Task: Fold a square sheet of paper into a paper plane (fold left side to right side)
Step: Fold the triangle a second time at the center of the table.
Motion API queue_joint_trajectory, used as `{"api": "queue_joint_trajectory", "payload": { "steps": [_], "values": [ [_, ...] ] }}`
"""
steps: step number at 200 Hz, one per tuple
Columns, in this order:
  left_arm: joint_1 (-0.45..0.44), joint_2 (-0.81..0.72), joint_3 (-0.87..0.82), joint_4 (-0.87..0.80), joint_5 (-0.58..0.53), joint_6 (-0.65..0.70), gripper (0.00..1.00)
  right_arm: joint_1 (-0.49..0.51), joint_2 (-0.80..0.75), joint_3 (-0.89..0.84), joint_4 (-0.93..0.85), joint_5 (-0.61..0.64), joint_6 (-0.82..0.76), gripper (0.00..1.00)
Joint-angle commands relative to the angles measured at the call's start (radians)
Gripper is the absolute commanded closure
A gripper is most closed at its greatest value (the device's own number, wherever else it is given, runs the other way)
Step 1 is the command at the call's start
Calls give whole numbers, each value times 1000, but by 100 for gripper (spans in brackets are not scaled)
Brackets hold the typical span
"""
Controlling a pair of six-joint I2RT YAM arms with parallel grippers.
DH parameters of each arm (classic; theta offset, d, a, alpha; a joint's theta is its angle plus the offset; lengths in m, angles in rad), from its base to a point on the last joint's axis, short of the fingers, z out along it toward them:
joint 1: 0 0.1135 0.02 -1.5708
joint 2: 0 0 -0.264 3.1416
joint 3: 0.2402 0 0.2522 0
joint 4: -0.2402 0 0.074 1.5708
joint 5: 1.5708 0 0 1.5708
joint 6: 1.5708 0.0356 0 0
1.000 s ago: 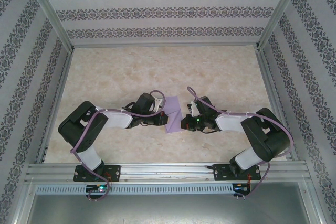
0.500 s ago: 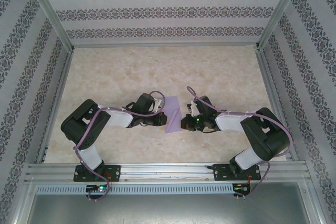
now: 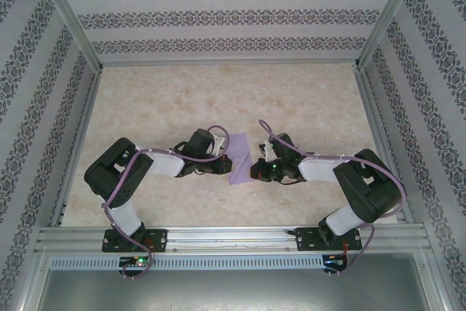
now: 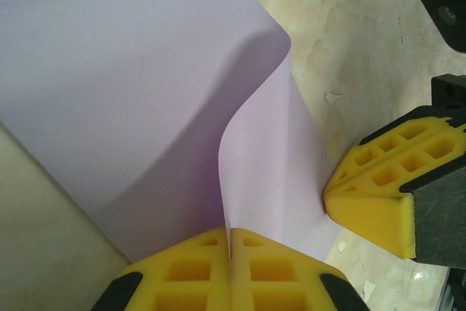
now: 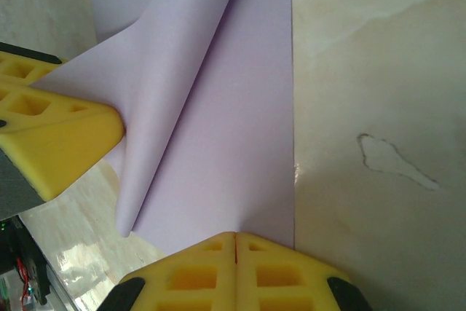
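Note:
The square sheet of paper [image 3: 239,156] lies lilac on the table between my two grippers, partly folded over. My left gripper [image 3: 225,166] is shut on a raised edge of the sheet, which curves up from the flat layer [image 4: 109,71] into the closed tips of the left gripper [image 4: 230,232]. In the right wrist view the lifted flap [image 5: 167,85] rolls over toward the right. My right gripper [image 5: 236,235] is shut, its tips resting on the near edge of the flat paper [image 5: 240,158]. The right gripper [image 3: 255,170] sits just right of the sheet.
The marbled table top [image 3: 218,100] stretches behind the paper, ringed by patterned walls and an aluminium frame [image 3: 233,237] at the near edge. One yellow finger [image 4: 386,194] of the right gripper stands close to the left gripper.
The left arm has shifted slightly to the right with the paper edge in its grip. The right arm has stayed almost still.

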Motion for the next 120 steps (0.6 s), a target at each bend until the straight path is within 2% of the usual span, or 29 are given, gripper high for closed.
{"api": "queue_joint_trajectory", "payload": {
  "steps": [1, 120],
  "values": [
    [13, -6, 12, 3, 0, 34, 100, 12, 35, -11, -58, 51, -22, 100],
    [13, -78, 18, -54, -24, 72, 100, 12, 44, -13, -58, 53, -26, 100]
  ]
}}
